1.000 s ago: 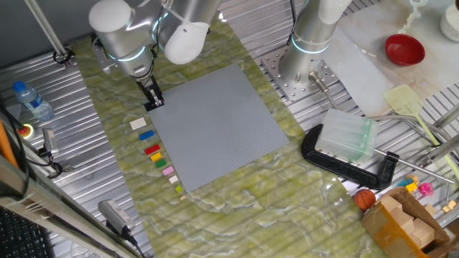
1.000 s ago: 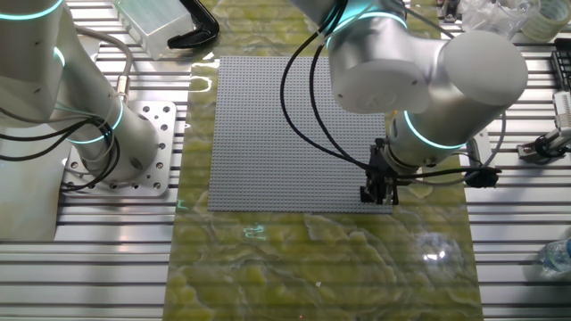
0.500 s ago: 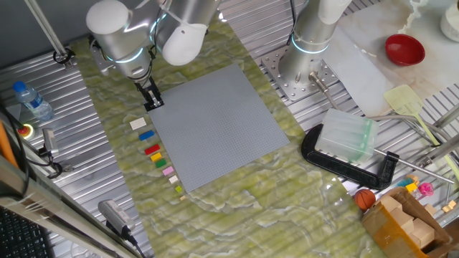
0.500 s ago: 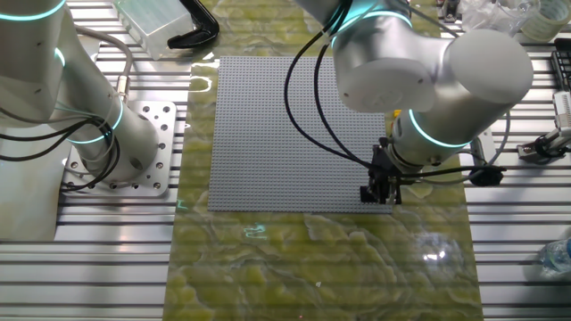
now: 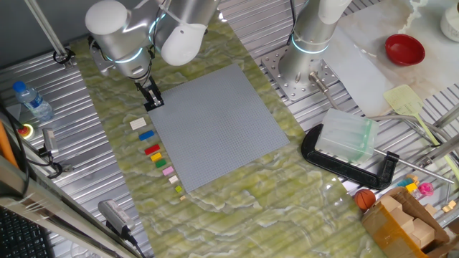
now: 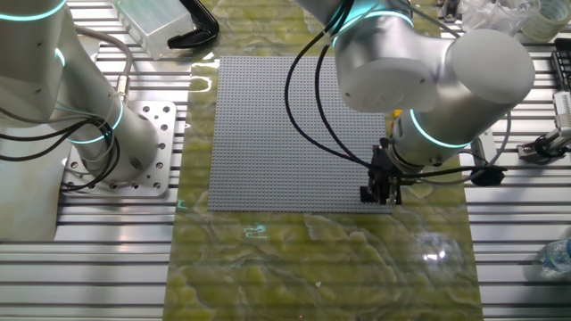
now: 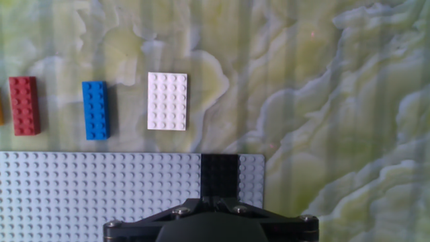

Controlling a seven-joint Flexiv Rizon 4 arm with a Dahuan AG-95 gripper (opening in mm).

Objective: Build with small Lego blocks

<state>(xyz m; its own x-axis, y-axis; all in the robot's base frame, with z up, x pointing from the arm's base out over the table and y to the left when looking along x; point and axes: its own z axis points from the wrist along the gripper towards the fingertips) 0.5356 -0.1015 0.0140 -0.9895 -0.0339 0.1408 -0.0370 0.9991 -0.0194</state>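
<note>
My gripper (image 5: 153,102) stands at the far-left corner of the grey baseplate (image 5: 215,122), fingertips down on the plate. In the hand view a black brick (image 7: 220,173) sits on the baseplate (image 7: 101,195) by its corner, straight ahead of my gripper (image 7: 220,199), whose jaws look closed on it. On the mat beside the plate lie a white brick (image 7: 167,101), a blue brick (image 7: 95,109) and a red brick (image 7: 24,105). The row also shows in the fixed view: white (image 5: 138,124), blue (image 5: 146,135), red (image 5: 152,150), yellow, green, pink (image 5: 168,171).
A second robot base (image 5: 305,68) stands behind the baseplate. A black clamp with a clear plastic box (image 5: 348,140) is at the right, with a red bowl (image 5: 404,49) further back. A water bottle (image 5: 32,100) is at the left edge.
The arm's upper joints have shifted slightly; the fingertips stay at the same corner of the baseplate. The loose bricks have not moved.
</note>
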